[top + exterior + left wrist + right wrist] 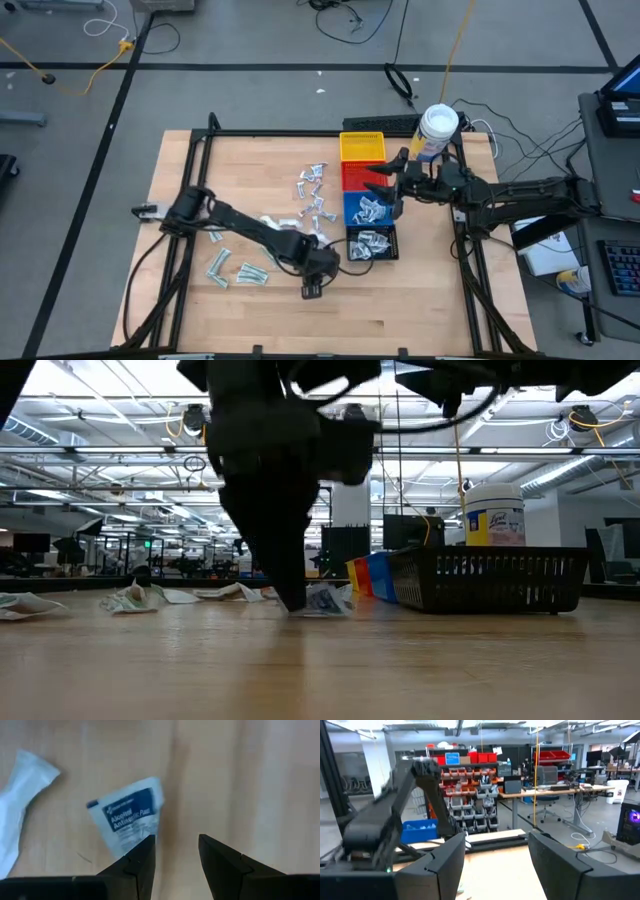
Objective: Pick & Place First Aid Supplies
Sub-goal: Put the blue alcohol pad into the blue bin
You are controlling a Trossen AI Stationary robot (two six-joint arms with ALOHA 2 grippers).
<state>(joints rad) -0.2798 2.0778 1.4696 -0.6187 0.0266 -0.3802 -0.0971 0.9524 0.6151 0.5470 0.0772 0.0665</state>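
Four bins (361, 148) in a row — yellow, red, blue, black.
Left pincer (176, 851) open, low over surface (420, 300), one alcohol pad packet (131, 816) beside one finger; right pincer (383, 184) open above the bins.

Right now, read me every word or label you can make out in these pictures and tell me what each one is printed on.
"Alcohol Antiseptic Pad": on the white and blue packet lying on the table in front of the left gripper, which is open.
Brand word on the yellow label of the white jar: too blurred to read surely.
Smaller print under the packet's title: too small to read.
Other packets on the table: no legible text.
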